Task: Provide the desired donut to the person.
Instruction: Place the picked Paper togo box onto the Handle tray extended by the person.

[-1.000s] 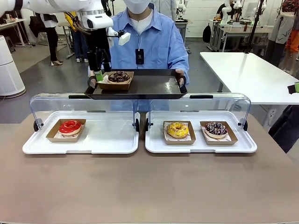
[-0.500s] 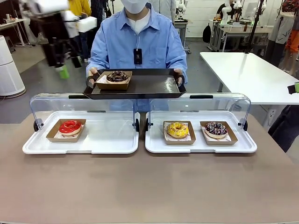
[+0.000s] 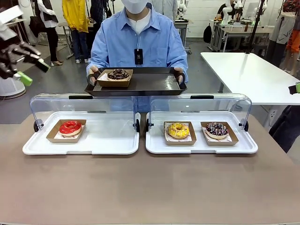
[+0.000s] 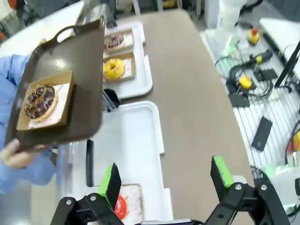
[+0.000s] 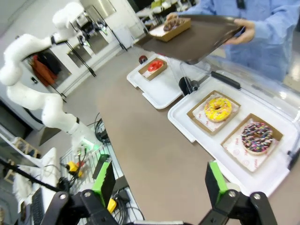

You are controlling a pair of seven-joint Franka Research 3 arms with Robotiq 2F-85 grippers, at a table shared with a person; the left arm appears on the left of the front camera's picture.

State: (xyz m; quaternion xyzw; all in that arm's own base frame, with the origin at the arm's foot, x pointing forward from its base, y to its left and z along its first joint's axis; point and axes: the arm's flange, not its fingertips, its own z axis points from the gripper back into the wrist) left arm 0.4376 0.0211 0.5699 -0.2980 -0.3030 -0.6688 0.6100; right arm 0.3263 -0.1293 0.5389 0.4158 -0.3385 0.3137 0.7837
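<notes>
Chocolate donut [image 3: 118, 74] sits in its cardboard boat [image 3: 115, 85] on the left end of the dark tray [image 3: 154, 84], which the person [image 3: 136, 44] holds up at the far side of the table with a hand at each end. So we reckon the handover is basically done.

Our left gripper [image 4: 165, 177] hangs out at the far left, well apart from the tray, fingers spread wide and holding nothing. Our right gripper [image 5: 159, 180] is off at the far right, also spread wide and empty.

Next move, we'd guess, is just keeping both arms clear of the tray. We don't see anything left to grab.

Quick count:
- Four donuts, each in its own cardboard boat.
- One is the chocolate donut up on the dark tray.
- The red donut [image 3: 70, 127] is alone in the left white tray [image 3: 110, 140].
- The yellow donut [image 3: 178, 130] and the sprinkled donut [image 3: 216, 129] share the right white tray [image 3: 156, 138].
- That's two white trays, both with their clear lids [image 3: 84, 105] flipped up.
</notes>
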